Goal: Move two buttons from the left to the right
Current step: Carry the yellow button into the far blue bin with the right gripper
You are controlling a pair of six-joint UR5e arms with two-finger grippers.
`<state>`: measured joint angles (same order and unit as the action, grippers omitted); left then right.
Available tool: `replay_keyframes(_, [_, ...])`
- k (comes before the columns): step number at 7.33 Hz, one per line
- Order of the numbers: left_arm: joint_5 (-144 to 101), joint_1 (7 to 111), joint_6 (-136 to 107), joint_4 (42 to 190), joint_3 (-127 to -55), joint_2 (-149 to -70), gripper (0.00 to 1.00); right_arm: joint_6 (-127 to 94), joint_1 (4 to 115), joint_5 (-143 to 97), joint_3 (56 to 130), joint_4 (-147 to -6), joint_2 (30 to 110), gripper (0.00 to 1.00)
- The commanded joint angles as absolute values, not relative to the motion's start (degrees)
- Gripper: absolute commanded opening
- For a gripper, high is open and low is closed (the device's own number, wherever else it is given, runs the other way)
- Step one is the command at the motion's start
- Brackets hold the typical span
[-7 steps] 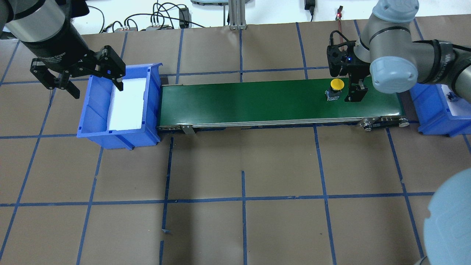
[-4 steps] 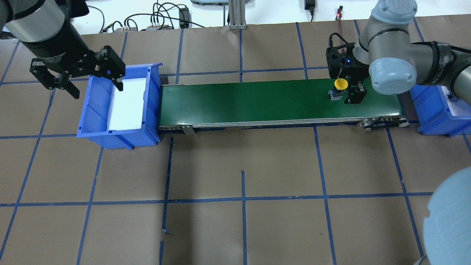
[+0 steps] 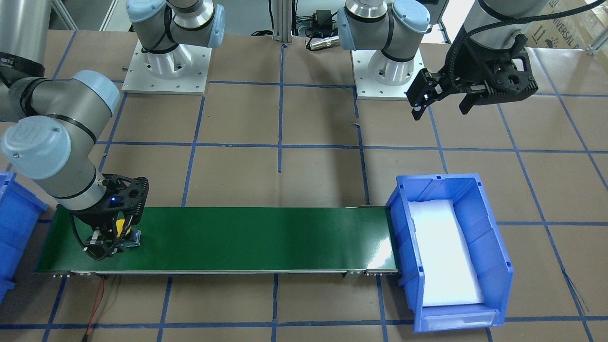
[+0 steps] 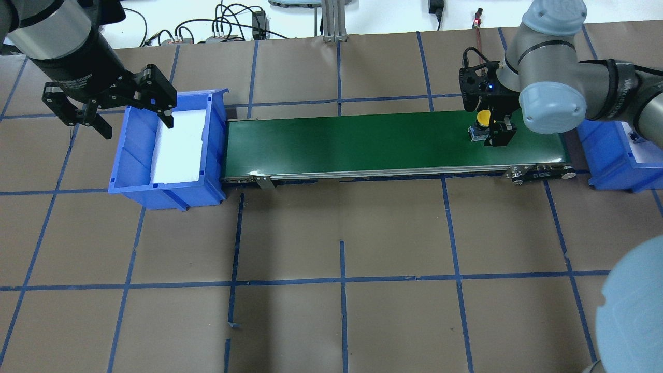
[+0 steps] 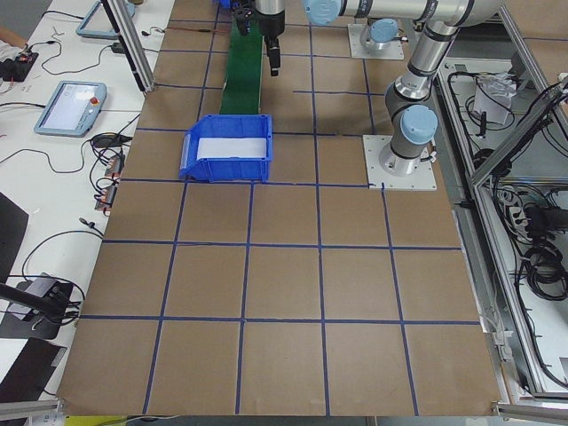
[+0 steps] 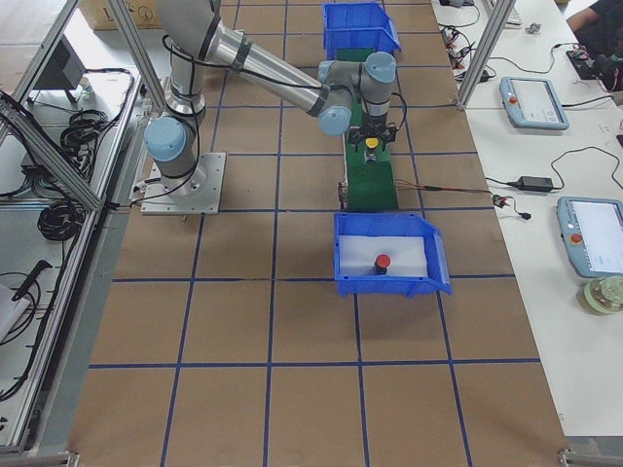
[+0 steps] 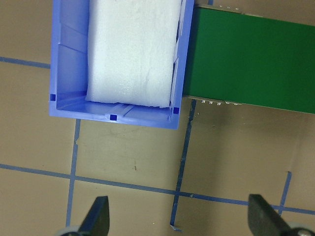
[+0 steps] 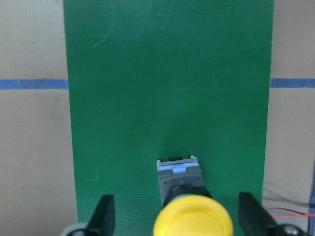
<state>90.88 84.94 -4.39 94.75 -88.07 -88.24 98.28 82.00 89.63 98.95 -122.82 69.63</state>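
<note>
Overhead exterior: yellow button (image 4: 482, 118) stands cap-up on the green belt (image 4: 362, 140), near its 3 o'clock end.
Right gripper (image 8: 178, 221): fingers (image 8: 104, 216) spread wide either side of the yellow button, touching nothing that I can see.
Left gripper (image 4: 138, 128): fingers released and empty, hanging over the table beside the 9 o'clock bin (image 4: 166, 194), which shows only white foam.
Done: red button (image 6: 383, 262) already sits in the 3 o'clock bin (image 6: 389, 285), just past the belt's end.
Left to do: by my reckoning, grasp the yellow one, lift it, set it beside the red.
Hard to see: from overhead the arm and frame edge cut off the 3 o'clock bin. The red button shows only small, from the right-end view. The yellow cap hides most of its base, so I cannot tell how low the fingers sit.
</note>
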Motion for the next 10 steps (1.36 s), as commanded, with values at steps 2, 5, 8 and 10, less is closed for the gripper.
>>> replay_keyframes(2, [90.88,84.9,-4.39,94.75,-88.07,-88.24,1.0,98.61,81.91,90.0,98.53,-122.87,69.7,0.38])
replay_keyframes(5, [90.88,84.99,-4.39,94.75,-88.07,-88.16,1.0,98.61,81.65,92.81,97.13,-122.78,70.31,0.2])
replay_keyframes(8, [90.97,84.99,-4.39,94.75,-88.07,-88.24,1.0,107.09,77.2,97.65,90.29,-119.9,71.19,0.17])
replay_keyframes(10, [90.88,84.99,-4.39,94.75,-88.07,-88.24,1.0,109.59,68.6,96.69,88.25,-119.1,72.24,0.17])
